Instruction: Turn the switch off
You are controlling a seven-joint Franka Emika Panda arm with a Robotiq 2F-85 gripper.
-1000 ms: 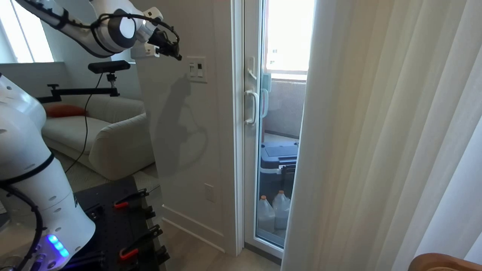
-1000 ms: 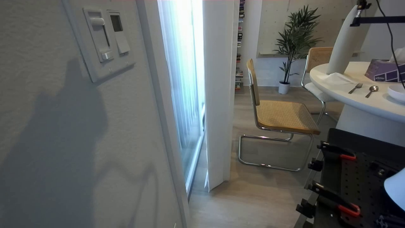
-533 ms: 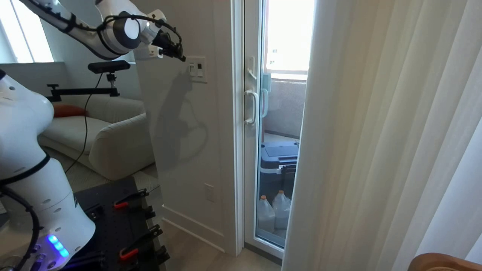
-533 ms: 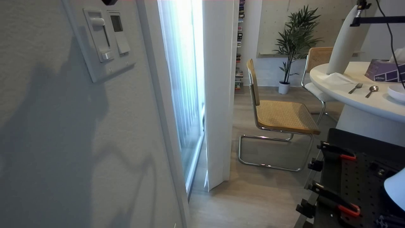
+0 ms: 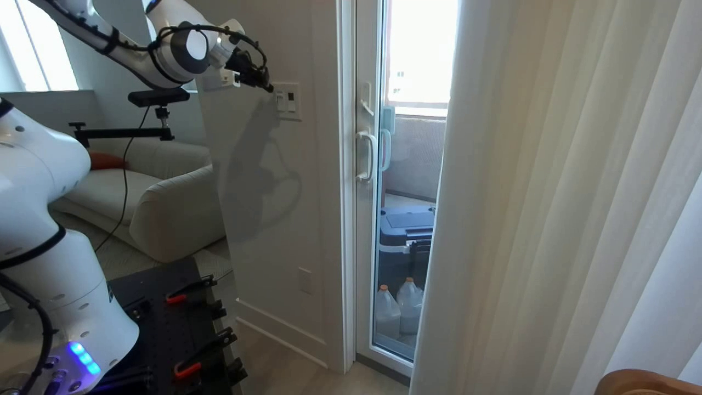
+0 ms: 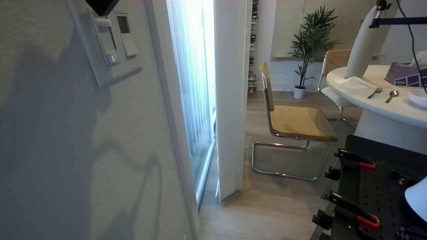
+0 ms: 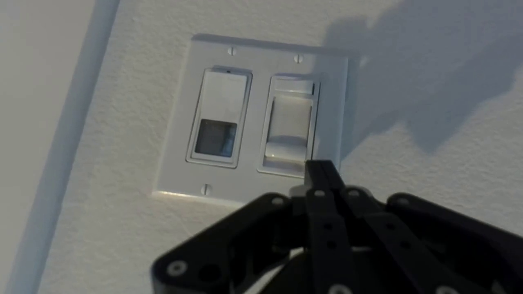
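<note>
The switch [image 7: 255, 118] is a white plate on the wall [image 5: 269, 274], near the door frame [image 5: 347, 219]. It has two controls: a slider [image 7: 291, 116] with a knob [image 7: 286, 151], and beside it a paddle [image 7: 224, 94] next to a dark pane [image 7: 216, 138]. I cannot tell which of them turns it off. The knob sits near the top of the slider, a small button [image 7: 293, 86] at the foot.

The likeliest error, I judge, is working the wrong control, since they lie so close that a slightly off aim could catch either. With the pincer [image 7: 322, 169] at the slider's upper end, a downward push could slip off the rounded knob if too little of the tip bears on it; pressing in too hard could jam against the plate.

The pincer is narrow, its fingers [image 7: 314, 175] together with nothing between them. In the wrist view the tip overlaps the slider's knob end; whether it touches is unclear. Farther out, the handle [image 5: 374, 156] is well apart.
</note>
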